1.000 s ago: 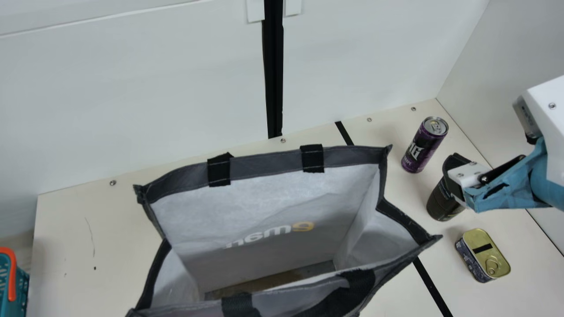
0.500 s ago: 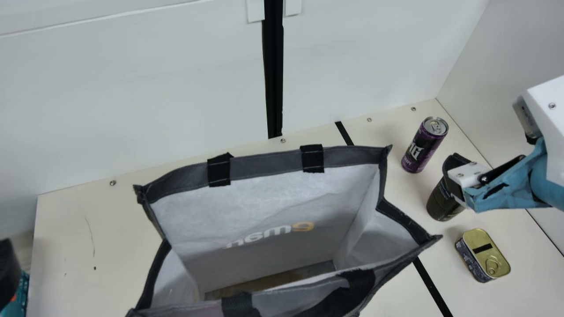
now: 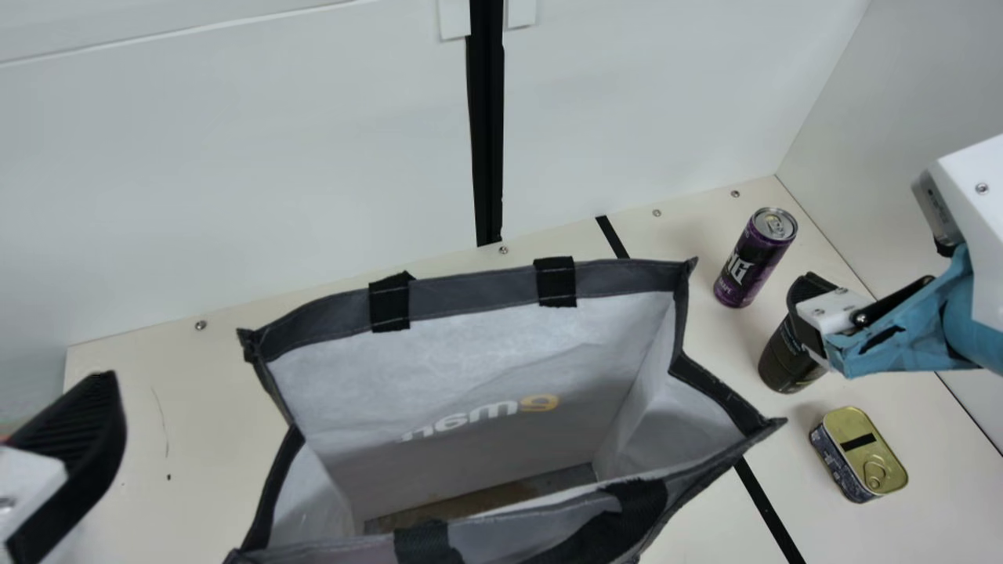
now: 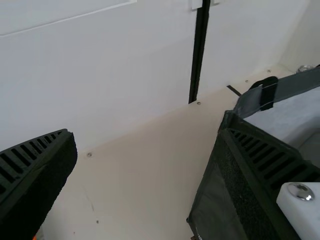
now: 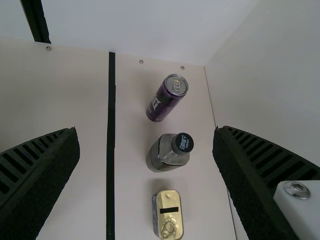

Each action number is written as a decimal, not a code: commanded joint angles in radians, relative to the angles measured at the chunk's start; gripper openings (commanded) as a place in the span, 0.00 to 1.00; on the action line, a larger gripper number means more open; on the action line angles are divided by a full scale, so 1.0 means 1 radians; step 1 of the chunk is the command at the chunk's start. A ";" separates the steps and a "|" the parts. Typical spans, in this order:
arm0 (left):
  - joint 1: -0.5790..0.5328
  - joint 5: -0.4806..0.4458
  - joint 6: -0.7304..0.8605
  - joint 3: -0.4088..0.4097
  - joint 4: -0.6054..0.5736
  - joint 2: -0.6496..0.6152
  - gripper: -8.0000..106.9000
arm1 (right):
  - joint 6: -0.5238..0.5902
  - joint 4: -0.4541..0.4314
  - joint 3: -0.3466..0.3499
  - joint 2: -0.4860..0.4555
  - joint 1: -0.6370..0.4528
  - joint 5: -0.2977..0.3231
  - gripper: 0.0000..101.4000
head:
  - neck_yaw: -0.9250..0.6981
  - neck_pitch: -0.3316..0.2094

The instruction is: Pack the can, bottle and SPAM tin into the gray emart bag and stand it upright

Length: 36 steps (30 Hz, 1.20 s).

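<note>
The left gripper (image 3: 74, 458), cut off by the main view's edge, has its fingers wide apart; in the left wrist view one overlaps the gray emart bag (image 3: 478, 345), whether touching I cannot tell. The bag gapes upright, its near side cropped. Beyond the right gripper's (image 3: 809, 305) widely parted fingers stand the purple can (image 3: 754, 258) and the black-capped bottle (image 3: 787, 356), partly hidden in the main view by a finger, with the SPAM tin (image 3: 860, 450) just beside the bottle.

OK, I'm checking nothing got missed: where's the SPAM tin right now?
In the main view, the SPAM tin sits on the table at right, nearest the bottle and outside the bag.
</note>
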<state>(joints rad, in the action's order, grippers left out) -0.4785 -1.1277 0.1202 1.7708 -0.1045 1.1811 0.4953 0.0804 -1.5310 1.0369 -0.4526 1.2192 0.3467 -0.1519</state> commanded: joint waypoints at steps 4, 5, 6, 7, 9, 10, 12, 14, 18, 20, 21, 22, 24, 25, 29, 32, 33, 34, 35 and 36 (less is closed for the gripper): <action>-0.061 -0.001 0.009 0.062 -0.008 0.046 0.85 | 0.000 0.000 0.000 0.000 0.000 0.000 0.94 | 0.002 -0.023; -0.071 -0.001 0.011 0.072 -0.010 0.054 0.85 | 0.000 0.000 0.000 0.000 0.000 0.000 0.94 | 0.002 -0.023; -0.080 -0.001 0.013 0.083 -0.013 0.063 0.85 | 0.000 0.000 0.000 0.000 0.000 0.000 0.94 | 0.002 -0.023; -0.090 -0.001 0.016 0.093 -0.016 0.071 0.85 | 0.000 0.000 0.000 0.000 0.000 0.000 0.94 | 0.002 -0.023; -0.107 -0.002 0.023 0.111 -0.026 0.087 0.85 | 0.000 0.000 0.000 0.000 0.000 0.000 0.94 | 0.002 -0.023; -0.114 -0.002 0.028 0.119 -0.033 0.095 0.85 | 0.000 0.000 0.000 0.000 0.000 0.000 0.94 | 0.002 -0.023; -0.125 -0.003 0.041 0.135 -0.048 0.111 0.85 | 0.000 0.000 0.000 0.000 0.000 0.000 0.94 | 0.002 -0.023; -0.134 -0.004 0.058 0.149 -0.066 0.127 0.85 | 0.000 0.000 0.000 0.000 0.000 0.000 0.94 | 0.002 -0.023; -0.148 -0.006 0.104 0.175 -0.105 0.161 0.85 | 0.000 0.000 0.000 0.000 0.000 0.000 0.94 | 0.002 -0.023; -0.155 -0.008 0.129 0.188 -0.125 0.178 0.85 | 0.000 0.000 0.000 0.000 0.000 0.000 0.94 | 0.002 -0.023; -0.158 -0.009 0.142 0.194 -0.135 0.187 0.85 | 0.000 0.000 0.000 0.000 0.000 0.000 0.94 | 0.002 -0.023; -0.161 -0.011 0.154 0.200 -0.145 0.196 0.85 | 0.000 0.000 0.000 0.000 0.000 0.000 0.94 | 0.002 -0.023; -0.165 -0.014 0.177 0.215 -0.165 0.214 0.85 | 0.000 0.000 0.000 0.000 0.000 0.000 0.94 | 0.002 -0.023; -0.167 -0.015 0.187 0.222 -0.176 0.223 0.85 | 0.000 0.000 0.000 0.000 0.000 0.000 0.94 | 0.002 -0.023; -0.169 -0.024 0.231 0.250 -0.225 0.258 0.85 | 0.000 0.000 0.000 0.000 0.000 0.000 0.94 | 0.002 -0.023; -0.166 -0.034 0.264 0.273 -0.265 0.285 0.85 | 0.000 0.000 0.000 0.000 0.000 0.000 0.94 | 0.002 -0.023; -0.165 -0.038 0.275 0.281 -0.277 0.294 0.85 | 0.000 0.000 0.000 0.000 0.000 0.000 0.94 | 0.002 -0.023; -0.163 -0.043 0.285 0.289 -0.288 0.304 0.85 | 0.000 0.000 0.000 0.000 0.000 0.000 0.94 | 0.002 -0.023; -0.162 -0.048 0.296 0.297 -0.301 0.313 0.85 | 0.000 0.000 0.000 0.000 0.000 0.000 0.94 | 0.002 -0.023; -0.162 -0.053 0.305 0.304 -0.312 0.322 0.85 | 0.000 0.000 0.000 0.000 0.000 0.000 0.94 | 0.002 -0.023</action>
<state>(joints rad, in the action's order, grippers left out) -0.6417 -1.1769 0.4136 2.0687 -0.4007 1.4954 0.4953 0.0804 -1.5310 1.0369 -0.4526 1.2192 0.3482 -0.1519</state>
